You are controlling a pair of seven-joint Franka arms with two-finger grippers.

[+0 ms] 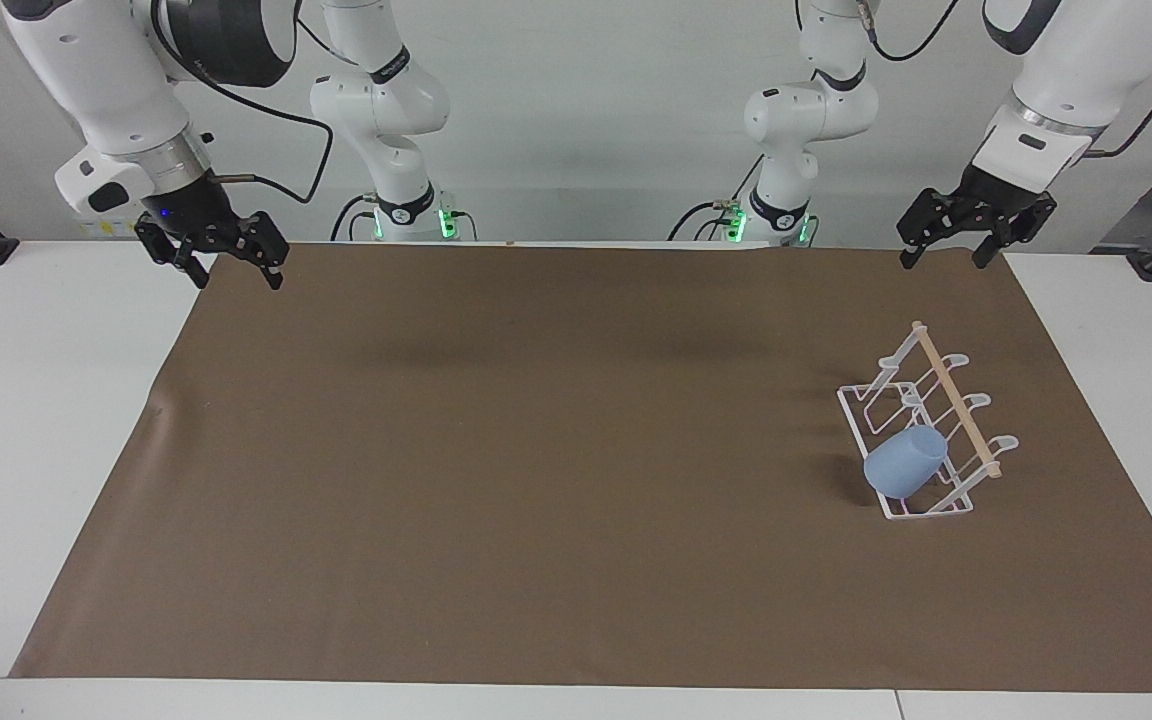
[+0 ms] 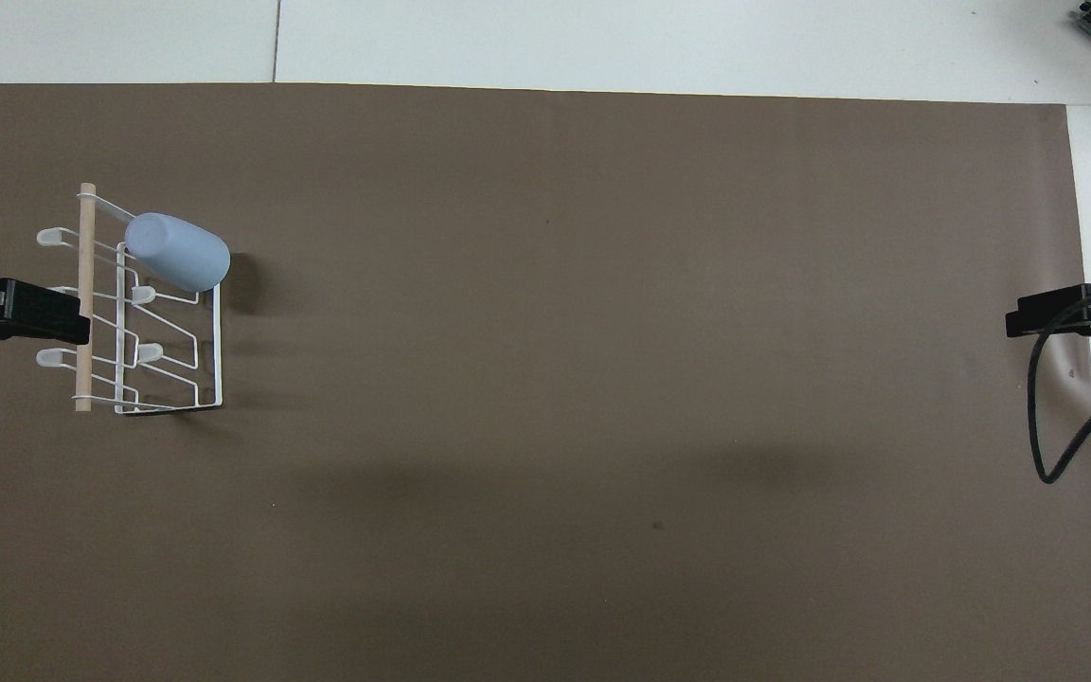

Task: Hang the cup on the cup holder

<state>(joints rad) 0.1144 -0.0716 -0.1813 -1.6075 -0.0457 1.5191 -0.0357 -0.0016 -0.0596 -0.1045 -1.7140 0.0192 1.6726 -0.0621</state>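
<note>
Bench w/ brown mat over most of it. Cup holder sits on mat toward left arm's end. Cup already tilted on a prong at the rack's end farthest from robots, mouth over the loop. Left pincer up in air over the rack, fingers spread, holding nothing. Right pincer waits over mat's side edge at its own end, also spread, empty. Judgement: hanging step looks done; next calls for little beyond parking left arm clear of rack.
</note>
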